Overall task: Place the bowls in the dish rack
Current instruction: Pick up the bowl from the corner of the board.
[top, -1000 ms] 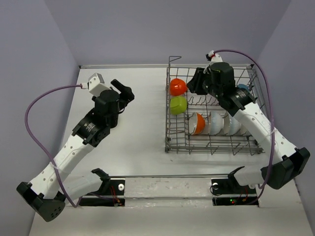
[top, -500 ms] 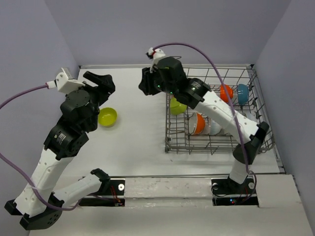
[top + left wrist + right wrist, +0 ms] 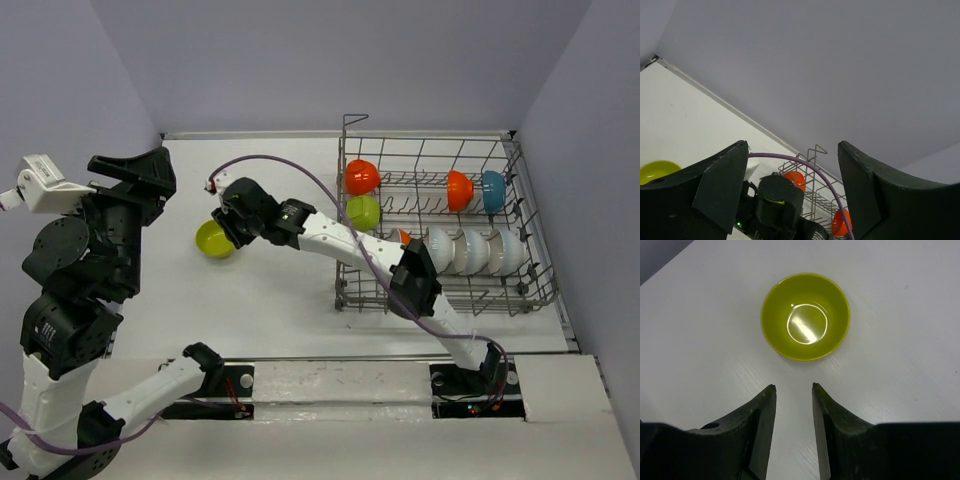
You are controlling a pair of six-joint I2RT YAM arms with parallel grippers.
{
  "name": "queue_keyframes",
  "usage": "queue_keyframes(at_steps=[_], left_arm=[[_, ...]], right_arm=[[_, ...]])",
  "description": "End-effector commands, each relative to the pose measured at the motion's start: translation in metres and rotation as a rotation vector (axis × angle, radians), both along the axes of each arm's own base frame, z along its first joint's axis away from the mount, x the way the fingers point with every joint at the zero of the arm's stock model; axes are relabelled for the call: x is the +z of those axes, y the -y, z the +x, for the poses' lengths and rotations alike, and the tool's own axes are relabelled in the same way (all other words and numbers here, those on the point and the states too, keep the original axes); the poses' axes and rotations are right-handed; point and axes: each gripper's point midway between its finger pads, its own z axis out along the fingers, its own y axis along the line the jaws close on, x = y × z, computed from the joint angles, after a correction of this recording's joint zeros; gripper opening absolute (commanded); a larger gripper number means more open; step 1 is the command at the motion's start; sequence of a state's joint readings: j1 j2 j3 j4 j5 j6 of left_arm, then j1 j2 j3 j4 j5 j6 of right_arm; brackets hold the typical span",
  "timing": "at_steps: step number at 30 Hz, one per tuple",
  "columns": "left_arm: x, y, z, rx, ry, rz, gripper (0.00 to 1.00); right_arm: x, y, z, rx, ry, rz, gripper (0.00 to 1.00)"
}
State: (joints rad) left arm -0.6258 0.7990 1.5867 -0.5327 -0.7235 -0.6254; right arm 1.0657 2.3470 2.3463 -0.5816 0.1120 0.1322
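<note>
One loose bowl (image 3: 215, 239): yellow-green, upright and empty on the table (image 3: 270, 290), well left of the rack (image 3: 430, 137); nothing touches it.
Right gripper (image 3: 792, 389): hangs above the table with that bowl just ahead of its fingertips in the wrist view. The jaws stand part-way apart with a narrow gap and nothing between them.
Right arm (image 3: 330, 235): stretched leftward, crossing the rack's left edge. A second ago it was bent over the rack's far side, and half a second ago it was above the left edge, so it has swung right across.
Left gripper (image 3: 130, 175): jaws spread wide and empty, raised high and aimed at the back wall (image 3: 815, 60). A second ago it sat lower over the left part of the table; it has since pulled up and back to the left.
Rack: at the right of the table, unmoved.
Bowls already racked: orange-red bowls (image 3: 361, 177) at the far left and far right, a second yellow-green bowl (image 3: 362, 212), a blue bowl (image 3: 492, 190), and white bowls (image 3: 470, 250) along the near row, with another orange-red one partly behind the arm.
Meaning for the task: the loose bowl looks like the only one outside the rack. The left side's retreat leaves room, and the right side seems lined up to fetch it.
Next move, as a guess: come down with one finger inside the rim. The glossy wall may slip.
</note>
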Motion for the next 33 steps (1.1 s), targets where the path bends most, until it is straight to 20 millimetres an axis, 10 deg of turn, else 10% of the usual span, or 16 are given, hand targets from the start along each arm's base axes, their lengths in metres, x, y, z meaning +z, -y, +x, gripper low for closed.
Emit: queue_keyframes(at_steps=[1, 18, 33], left_arm=[[-0.002, -0.006, -0.001, 0.026, -0.013, 0.031, 0.81], [-0.010, -0.002, -0.001, 0.001, -0.025, 0.039, 0.81], [-0.015, 0.004, 0.005, -0.005, -0.038, 0.055, 0.81]], right_arm=[[0.039, -0.037, -0.017, 0.102, 0.117, 0.115, 0.42], [-0.047, -0.091, -0.011, 0.133, 0.301, 0.058, 0.44], [-0.067, -0.087, 0.008, 0.070, 0.385, 0.012, 0.48]])
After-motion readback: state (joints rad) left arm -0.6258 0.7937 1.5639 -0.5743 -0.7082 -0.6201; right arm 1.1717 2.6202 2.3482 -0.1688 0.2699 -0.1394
